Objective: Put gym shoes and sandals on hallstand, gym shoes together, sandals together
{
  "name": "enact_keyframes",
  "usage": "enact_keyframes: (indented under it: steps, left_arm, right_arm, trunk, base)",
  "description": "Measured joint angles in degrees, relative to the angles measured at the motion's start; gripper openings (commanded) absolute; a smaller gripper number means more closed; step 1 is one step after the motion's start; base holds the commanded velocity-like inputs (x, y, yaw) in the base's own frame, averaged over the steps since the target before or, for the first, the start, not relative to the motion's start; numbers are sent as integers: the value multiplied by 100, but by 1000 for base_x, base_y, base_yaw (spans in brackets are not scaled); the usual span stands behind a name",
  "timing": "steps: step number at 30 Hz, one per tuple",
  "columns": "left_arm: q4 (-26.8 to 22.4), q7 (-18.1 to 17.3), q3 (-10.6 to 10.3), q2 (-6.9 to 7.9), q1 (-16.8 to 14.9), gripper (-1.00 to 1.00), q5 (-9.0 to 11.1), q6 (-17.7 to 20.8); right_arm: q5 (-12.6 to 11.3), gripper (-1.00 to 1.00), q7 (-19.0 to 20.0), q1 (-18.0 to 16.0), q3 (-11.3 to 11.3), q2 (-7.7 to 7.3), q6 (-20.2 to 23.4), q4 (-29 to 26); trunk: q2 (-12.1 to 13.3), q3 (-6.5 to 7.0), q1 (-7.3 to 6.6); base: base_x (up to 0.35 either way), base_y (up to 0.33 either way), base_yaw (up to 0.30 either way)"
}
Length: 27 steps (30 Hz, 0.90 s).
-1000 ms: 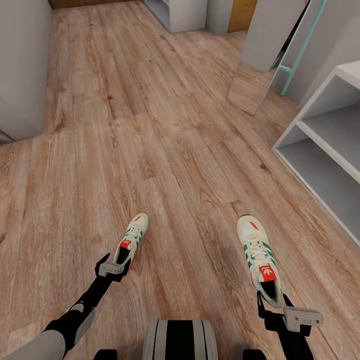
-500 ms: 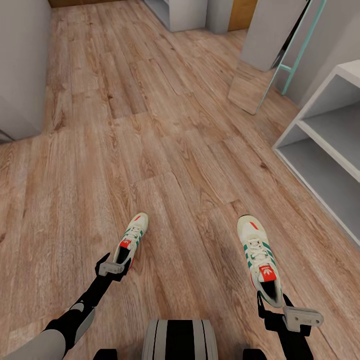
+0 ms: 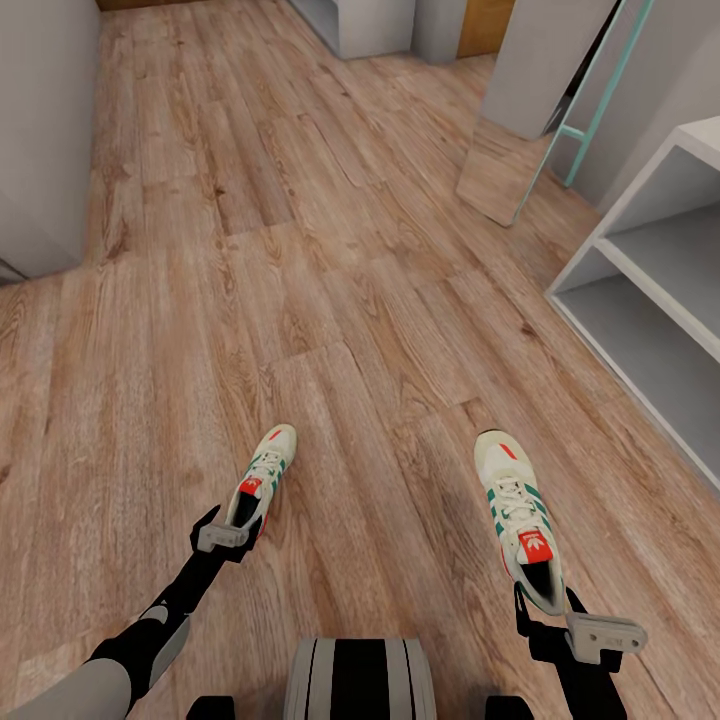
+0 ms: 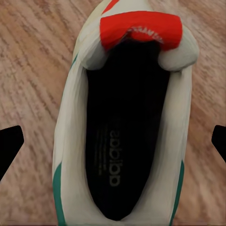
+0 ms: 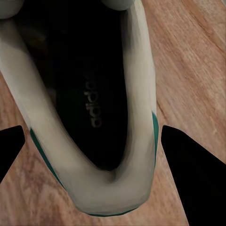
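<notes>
left gripper (image 3: 240, 530) open, straddling left shoe (image 3: 262, 478) heel; right gripper (image 3: 560, 612) closed on right shoe (image 3: 520, 520) heel. shoes light, soft; pinch at stiff heel collar.

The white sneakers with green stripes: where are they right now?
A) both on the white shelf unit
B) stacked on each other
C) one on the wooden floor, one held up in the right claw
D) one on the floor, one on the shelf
C: the left sneaker lies on the wooden floor, the right sneaker is held up in the right claw, and the shelf unit holds none.
</notes>
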Motion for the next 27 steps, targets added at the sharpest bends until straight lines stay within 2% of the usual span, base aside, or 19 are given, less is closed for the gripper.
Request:
enact_keyframes:
  steps: [27]
  left_arm:
    - [15, 3, 0, 0, 0, 100, 0, 1]
  right_arm:
    - [0, -100, 0, 0, 0, 0, 1, 0]
  trunk:
    - [0, -193, 0]
  base:
    - [0, 0, 0]
